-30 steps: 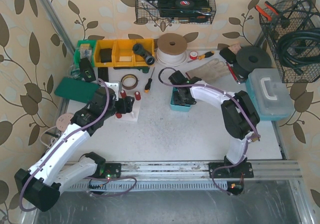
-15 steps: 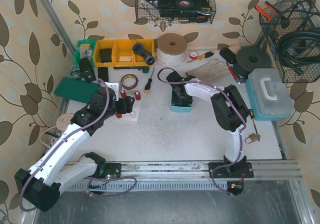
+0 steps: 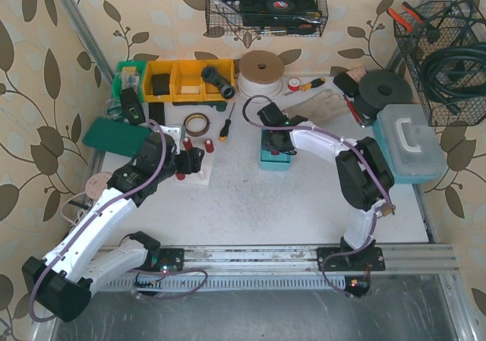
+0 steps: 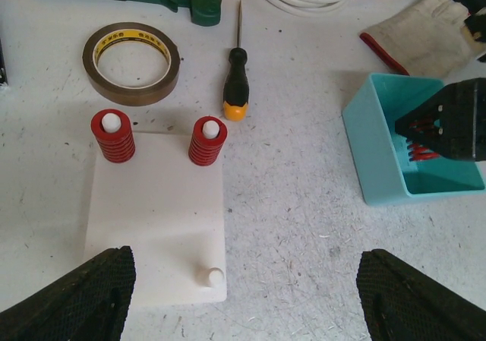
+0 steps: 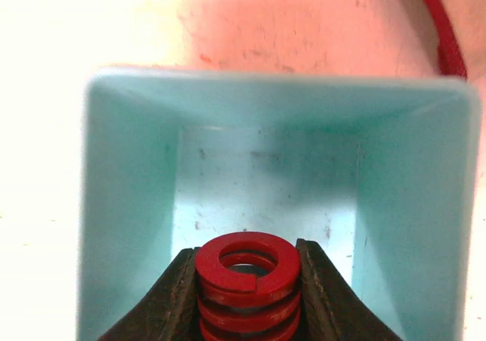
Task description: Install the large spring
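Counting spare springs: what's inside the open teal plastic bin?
A red coil spring, clamped by the right gripper; the teal plastic bin's bare floor shows beyond it. The near end is hidden under spring and black fingers.

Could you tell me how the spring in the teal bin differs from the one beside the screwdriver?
The bin spring sits clamped in the right gripper inside the teal bin; the plate spring stands on the white plate. The bin spring's core is hollow; a white peg fills the plate spring's. Both are red, upright coils.

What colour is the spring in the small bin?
The spring is red; the right wrist view shows it best.
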{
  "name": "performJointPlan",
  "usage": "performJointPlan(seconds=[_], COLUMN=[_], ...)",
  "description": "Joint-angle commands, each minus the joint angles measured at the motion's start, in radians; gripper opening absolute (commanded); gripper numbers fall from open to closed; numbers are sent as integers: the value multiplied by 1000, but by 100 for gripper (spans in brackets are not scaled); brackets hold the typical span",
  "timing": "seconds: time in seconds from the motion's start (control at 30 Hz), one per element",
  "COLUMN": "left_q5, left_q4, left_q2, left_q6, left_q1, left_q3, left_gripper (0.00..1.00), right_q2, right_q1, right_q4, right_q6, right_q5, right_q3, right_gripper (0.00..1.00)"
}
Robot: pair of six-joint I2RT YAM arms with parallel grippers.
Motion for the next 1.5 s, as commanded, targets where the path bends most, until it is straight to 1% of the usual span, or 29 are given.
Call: performJointPlan(seconds=[0.0, 0.17, 0.23, 0.27, 0.37, 0.5, 0.57, 0.63, 0.77, 0.83, 0.9, 1.0, 1.07, 1.1, 1.2, 1.27, 1.33, 1.47], left_q5=[-1, -10, -37, -52, -74, -43, 3, 46, 162, 226, 322, 461, 518, 529, 540, 551, 581, 660], left_q4=[9, 3, -5, -7, -7, 1, 27, 39, 36, 34, 36, 23, -2, -21, -69, -80, -50, -6], left_q2=[0, -1, -3, -6, -13, 7, 29, 56, 121, 154, 194, 268, 319, 342, 396, 423, 425, 431], left_q6=[9, 3, -10, -21, -36, -9, 29, 41, 35, 25, 21, 23, 41, 57, 106, 116, 106, 91], left_q1=[9, 9, 8, 8, 9, 8, 9, 9, 8, 9, 8, 6, -10, -27, -82, -101, -105, -104], left_q3=[48, 43, 45, 44, 50, 86, 104, 130, 208, 246, 284, 342, 383, 404, 448, 461, 446, 425], left_gripper=[82, 84, 87, 90, 92, 92, 89, 85, 74, 67, 61, 52, 51, 52, 63, 67, 66, 62], right_q2=[-45, -66, -92, -108, -181, -313, -404, -488, -653, -727, -784, -814, -809, -804, -793, -790, -785, -758], right_q1=[0, 0, 0, 0, 1, 6, 14, 32, 62, 80, 93, 120, 141, 164, 204, 223, 235, 255], right_q4=[44, 51, 59, 68, 111, 205, 276, 362, 541, 622, 699, 768, 787, 793, 831, 868, 905, 933], right_q6=[-26, -64, -94, -112, -175, -273, -356, -473, -630, -688, -726, -777, -807, -819, -853, -865, -870, -878], right_q5=[31, 40, 49, 49, 26, -18, -67, -93, -187, -217, -256, -322, -321, -321, -323, -327, -329, -338], right_q3=[-16, -21, -29, -36, -78, -171, -228, -301, -459, -541, -594, -643, -653, -654, -666, -676, -688, -689], right_gripper=[2, 1, 1, 1, 1, 1, 0, 0, 0, 0, 0, 0, 0, 0, 0, 0, 0, 0])
